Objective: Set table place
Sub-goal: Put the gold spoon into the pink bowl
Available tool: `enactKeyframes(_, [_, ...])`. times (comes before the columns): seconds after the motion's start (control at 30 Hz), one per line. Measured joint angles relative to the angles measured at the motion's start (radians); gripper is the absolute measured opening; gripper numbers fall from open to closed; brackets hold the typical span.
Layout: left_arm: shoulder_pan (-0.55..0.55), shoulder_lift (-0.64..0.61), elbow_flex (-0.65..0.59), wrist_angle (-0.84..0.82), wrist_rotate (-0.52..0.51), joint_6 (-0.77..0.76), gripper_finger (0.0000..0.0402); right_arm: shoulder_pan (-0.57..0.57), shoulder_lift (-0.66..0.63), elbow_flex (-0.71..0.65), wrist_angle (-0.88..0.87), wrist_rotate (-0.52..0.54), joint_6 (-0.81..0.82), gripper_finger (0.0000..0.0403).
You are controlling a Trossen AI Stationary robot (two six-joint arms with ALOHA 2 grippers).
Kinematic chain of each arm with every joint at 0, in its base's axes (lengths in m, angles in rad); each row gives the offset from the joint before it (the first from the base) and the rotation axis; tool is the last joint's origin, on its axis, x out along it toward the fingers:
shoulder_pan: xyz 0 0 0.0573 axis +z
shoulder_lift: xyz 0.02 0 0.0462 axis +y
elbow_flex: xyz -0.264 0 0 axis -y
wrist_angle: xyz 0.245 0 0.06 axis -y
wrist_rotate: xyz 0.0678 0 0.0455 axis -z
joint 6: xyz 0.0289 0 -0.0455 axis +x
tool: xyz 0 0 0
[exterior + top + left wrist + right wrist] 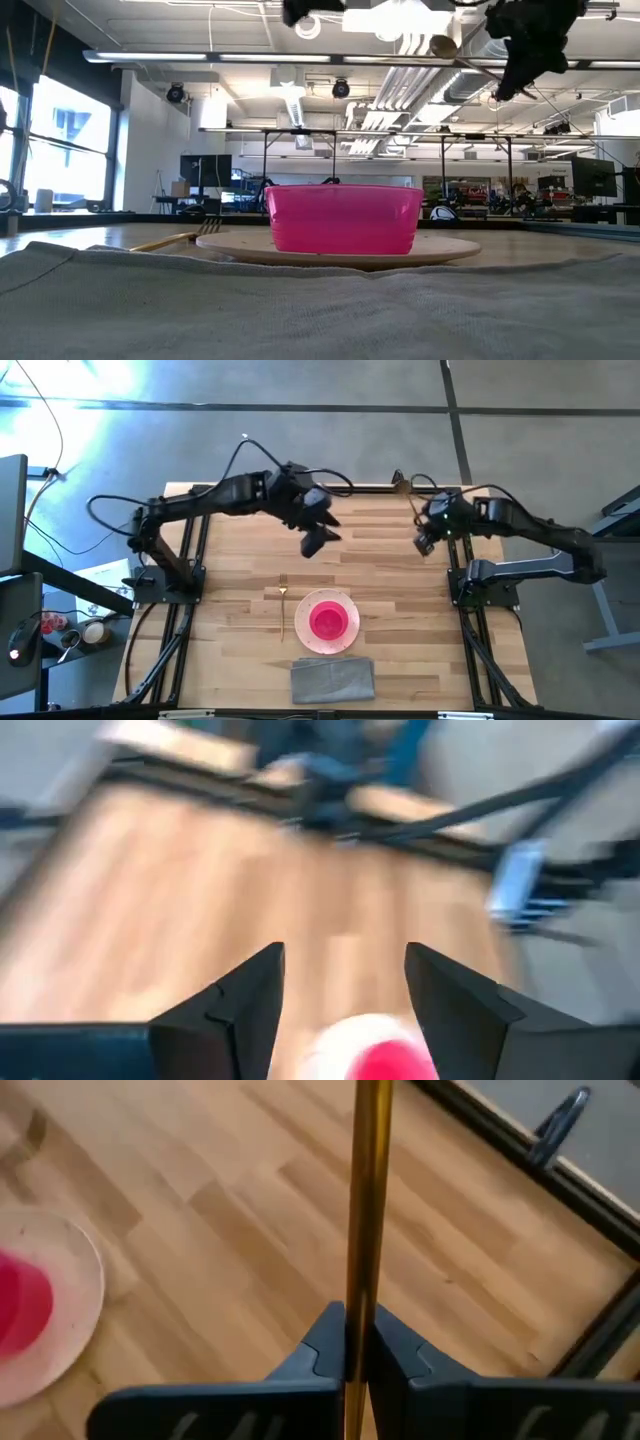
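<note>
The off-white plate [343, 638] lies on the table [230, 560] near its near edge, and the pink bowl [328, 620] stands on it. The gold fork [283, 605] lies flat to the plate's left. My right gripper [425, 540] is above the table's far right part, shut on the gold spoon [368, 1200]. The spoon's bowl end [440, 45] shows high up in the low view. My left gripper [320, 538] hangs open and empty above the table's middle, beyond the plate. Its fingers also show in the left wrist view [345, 1000]. My right gripper pinches the spoon's handle [360, 1295] between its two fingers. The handle runs along the fingers and sticks out forward past their tips. The spoon is lifted clear of the table.
A grey folded cloth [332, 680] lies at the near edge, just in front of the plate. The black rail frame [190, 560] runs along the table's sides. Bare wood lies to the right of the plate [420, 620].
</note>
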Motion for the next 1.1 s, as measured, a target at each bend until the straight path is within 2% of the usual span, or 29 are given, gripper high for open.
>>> enactKeyframes(0.17, [-0.04,-0.091,0.002,-0.256,-0.426,-0.066,0.0201,0.035,0.054,0.006,0.027,-0.199,0.017,0.0])
enactKeyframes(0.2, [-0.038,-0.1,0.001,-0.308,-0.487,-0.094,0.0201,0.055,0.082,0.006,0.035,-0.221,0.023,0.0])
enactKeyframes(0.3, [-0.031,-0.134,-0.001,-0.419,-0.58,-0.163,0.0201,0.138,0.195,0.007,0.055,-0.3,0.036,0.0])
enactKeyframes(0.37, [-0.032,-0.168,0.0,-0.491,-0.617,-0.198,0.0201,0.198,0.295,0.018,0.046,-0.351,0.036,0.0])
enactKeyframes(0.47, [-0.037,-0.193,0.0,-0.585,-0.656,-0.239,0.0201,0.295,0.453,0.09,0.008,-0.369,0.019,0.0])
enactKeyframes(0.73, [-0.034,-0.226,-0.001,-0.669,-0.689,-0.224,0.0201,0.482,0.804,0.453,-0.322,-0.377,-0.009,0.0])
enactKeyframes(0.93, [-0.032,-0.226,-0.001,-0.667,-0.691,-0.148,0.0202,0.546,1.001,0.696,-0.355,-0.418,-0.041,0.0])
enactKeyframes(1.1, [-0.034,-0.226,-0.001,-0.678,-0.666,-0.112,0.0202,0.572,1.132,0.778,-0.387,-0.473,-0.07,0.0])
